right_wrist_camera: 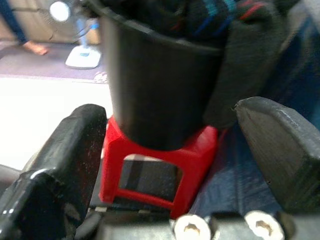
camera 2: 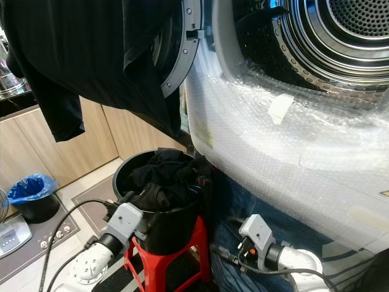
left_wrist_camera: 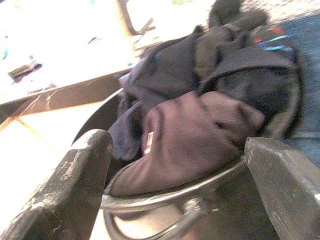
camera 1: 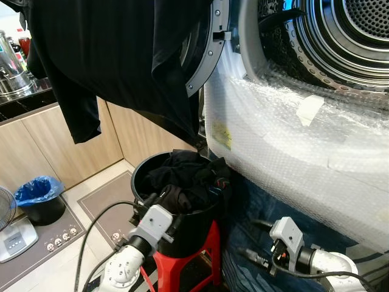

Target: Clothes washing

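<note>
Clothes (camera 1: 188, 179), all dark, are piled in a black bucket (camera 1: 200, 220); the bucket stands on a red stool (camera 1: 194, 261); that is the left eye view. Right beside the bucket is the washing machine (camera 1: 304, 146), wrapped in bubble wrap, with its round door (camera 1: 206, 55) open and its shiny drum (camera 1: 340, 36) showing. A black shirt (camera 1: 109, 55) hangs high above the bucket, next to the door. The left gripper (camera 1: 146, 204) is at the bucket's rim, on the side away from the machine; the right gripper (camera 1: 267, 249) is low, between the stool and the machine, in front of a blue cloth (camera 1: 249, 213) hanging down the machine's front. Well away from the bucket sits a small bin (camera 1: 39, 198) with a blue bag, and a white fan (camera 1: 15, 238) near it.

The right eye view shows the same things; the bucket (camera 2: 164, 228) is under the hanging shirt.

In the left wrist view the jaws are wide open and hold nothing; one finger (left_wrist_camera: 70, 185) is on each side of the bucket's rim (left_wrist_camera: 165, 200); the clothes (left_wrist_camera: 200, 120) lie heaped just past them.

In the right wrist view the jaws are wide open and hold nothing too; between the fingers (right_wrist_camera: 75, 150) you see the bucket (right_wrist_camera: 155, 85) on the red stool (right_wrist_camera: 165, 165); a white fan (right_wrist_camera: 80, 30) stands far behind the bucket.
</note>
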Controlling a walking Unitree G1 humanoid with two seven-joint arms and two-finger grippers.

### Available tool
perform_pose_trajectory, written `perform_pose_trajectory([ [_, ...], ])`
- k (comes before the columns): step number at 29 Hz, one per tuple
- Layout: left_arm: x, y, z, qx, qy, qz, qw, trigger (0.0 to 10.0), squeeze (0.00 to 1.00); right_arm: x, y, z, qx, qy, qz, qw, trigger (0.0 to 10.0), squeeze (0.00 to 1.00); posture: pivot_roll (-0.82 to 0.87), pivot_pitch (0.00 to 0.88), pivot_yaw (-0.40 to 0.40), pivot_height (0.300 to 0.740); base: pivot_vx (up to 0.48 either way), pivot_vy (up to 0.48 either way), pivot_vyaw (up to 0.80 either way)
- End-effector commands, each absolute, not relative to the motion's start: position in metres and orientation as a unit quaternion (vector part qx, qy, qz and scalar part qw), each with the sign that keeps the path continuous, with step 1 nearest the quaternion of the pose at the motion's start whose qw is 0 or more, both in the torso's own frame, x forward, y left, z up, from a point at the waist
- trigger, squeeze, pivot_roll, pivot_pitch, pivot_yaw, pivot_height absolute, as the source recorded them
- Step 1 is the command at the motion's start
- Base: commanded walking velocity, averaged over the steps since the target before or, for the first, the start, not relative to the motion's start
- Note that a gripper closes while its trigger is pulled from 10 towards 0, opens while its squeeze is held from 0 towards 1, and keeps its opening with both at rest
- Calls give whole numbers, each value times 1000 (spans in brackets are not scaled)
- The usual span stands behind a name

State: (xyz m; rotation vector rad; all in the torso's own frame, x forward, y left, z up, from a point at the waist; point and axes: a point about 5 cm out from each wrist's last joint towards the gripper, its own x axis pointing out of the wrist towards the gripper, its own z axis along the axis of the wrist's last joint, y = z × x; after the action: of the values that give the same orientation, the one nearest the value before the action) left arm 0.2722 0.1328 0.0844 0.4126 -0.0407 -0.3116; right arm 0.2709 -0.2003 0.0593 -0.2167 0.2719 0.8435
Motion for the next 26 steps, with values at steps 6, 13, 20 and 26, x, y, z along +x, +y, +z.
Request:
perform_pose_trajectory([
  [6,277,135,98,197,-26,-156,967,10000,0,276,-195,76,-43,73,325,942,10000,0,-32,0,44,740,0,0,0],
  [13,293,132,109,171,-23,-192,966,10000,0,261,-187,74,-29,80,331,940,10000,0,-52,0,50,740,0,0,0],
  [20,315,134,118,127,-10,-211,969,10000,0,250,-171,81,2,78,367,927,10000,0,-63,0,54,740,0,0,0],
  [26,340,136,119,66,32,-235,969,10000,0,246,-155,93,26,61,384,921,10000,0,-83,0,64,740,0,0,0],
])
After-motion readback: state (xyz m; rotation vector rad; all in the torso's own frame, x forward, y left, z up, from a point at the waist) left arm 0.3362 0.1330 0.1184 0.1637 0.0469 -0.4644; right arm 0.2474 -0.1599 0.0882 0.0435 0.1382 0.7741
